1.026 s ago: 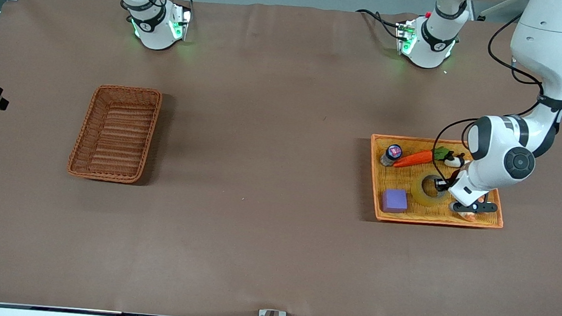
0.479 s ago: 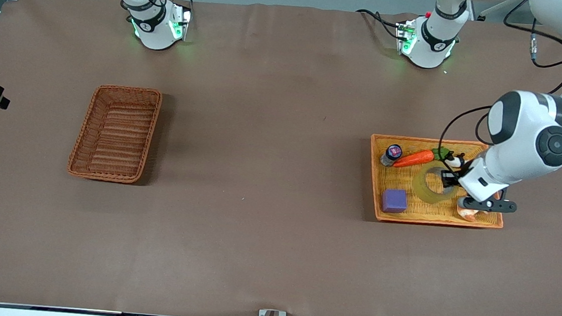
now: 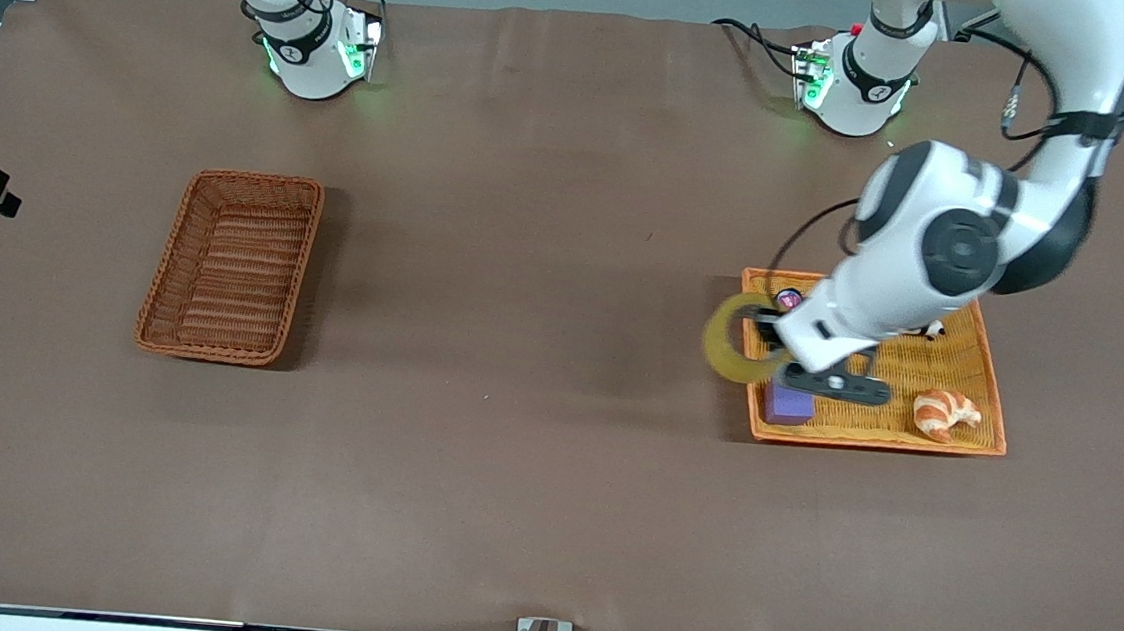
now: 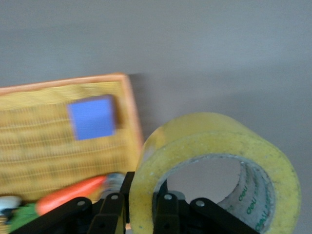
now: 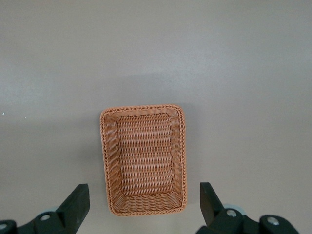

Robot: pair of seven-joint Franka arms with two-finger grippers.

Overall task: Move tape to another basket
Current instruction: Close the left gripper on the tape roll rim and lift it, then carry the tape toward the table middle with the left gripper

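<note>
The tape [image 3: 725,343], a yellowish roll with a grey core, hangs in my left gripper [image 3: 766,337]. It is in the air over the rim of the orange-yellow basket [image 3: 873,442] at the side toward the right arm's end. In the left wrist view the left gripper [image 4: 141,200] is shut on the tape's wall [image 4: 209,146], one finger inside the ring and one outside. The reddish-brown basket [image 3: 165,264] stands empty toward the right arm's end. My right gripper [image 5: 144,195] is open and empty, high over that basket [image 5: 103,161], at the left edge of the front view.
The orange-yellow basket holds a purple block [image 3: 789,404], a croissant [image 3: 946,411], a small capped bottle [image 3: 788,299] and a black-and-white toy [image 3: 927,330]. A carrot [image 4: 73,192] shows in the left wrist view. Bare brown table lies between the two baskets.
My left gripper has lifted the tape off the orange-yellow basket's floor and carried it toward the right arm's end, to over the basket's rim. The croissant is now uncovered.
</note>
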